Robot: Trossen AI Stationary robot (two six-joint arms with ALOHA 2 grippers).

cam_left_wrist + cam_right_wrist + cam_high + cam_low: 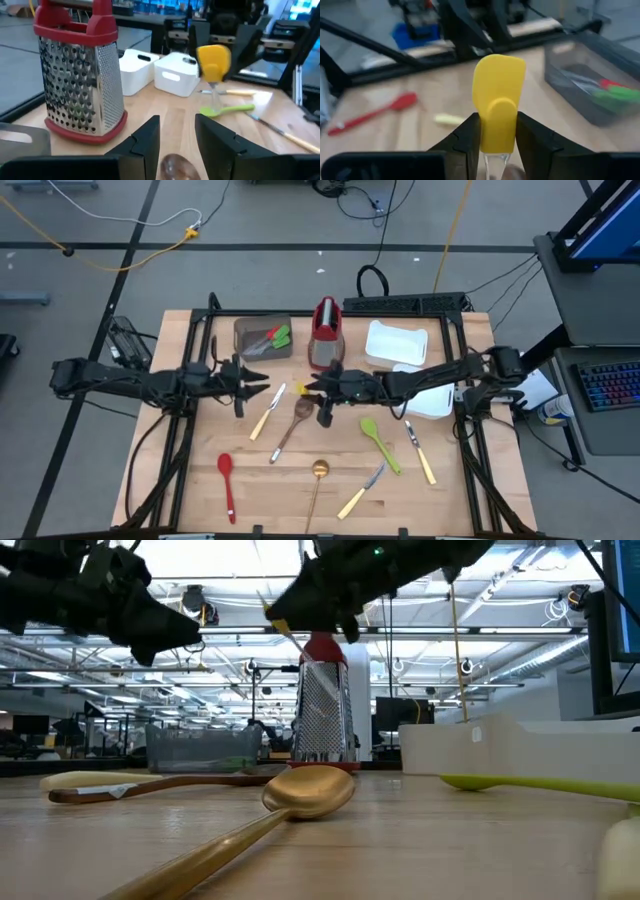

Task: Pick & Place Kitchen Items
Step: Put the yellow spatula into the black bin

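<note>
My right gripper (310,387) reaches in from the table's right to mid-table and is shut on a yellow spatula (498,95) with a clear handle. It is above the wooden spoon (292,425). My left gripper (262,380) is open and empty, level and facing the right gripper; in its wrist view (177,132) the fingers stand above the wooden spoon's bowl (175,167). Flat on the table lie yellow-handled knives (268,412) (360,492) (421,452), a red spoon (227,480), a gold spoon (317,485) and a green spatula (380,442). My right gripper pinches the lower end of the spatula's yellow head (498,137), beside the clear handle, between its two fingers. The fingers lie level, coming from the table's right. The head sticks out past the fingertips and the clear handle (214,95) hangs below, clear of the table.
A brown bin (250,330) with green and red utensils stands at the back left. The upright red-and-steel grater (325,335) is beside it. White trays (397,343) (432,402) are at the back right. Bare wood shows at the near left corner.
</note>
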